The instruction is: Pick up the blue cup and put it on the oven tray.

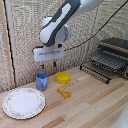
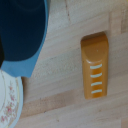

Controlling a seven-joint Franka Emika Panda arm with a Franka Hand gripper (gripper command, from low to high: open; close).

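The blue cup (image 1: 42, 81) stands upright on the wooden table, left of the middle in the exterior view. My gripper (image 1: 48, 65) hangs a little above it, slightly toward the exterior view's right, open with nothing between its fingers. In the wrist view the blue cup (image 2: 22, 35) fills one corner, seen from above; the fingertips do not show clearly there. The oven tray (image 1: 98, 70), a dark wire rack, sticks out from the front of the toaster oven (image 1: 114, 52) at the exterior view's right.
A yellow bowl (image 1: 63, 77) sits just right of the cup. An orange block (image 1: 63, 92) (image 2: 95, 65) lies in front of the bowl. A round patterned plate (image 1: 23, 102) (image 2: 7, 100) rests at the front left. A woven screen stands behind.
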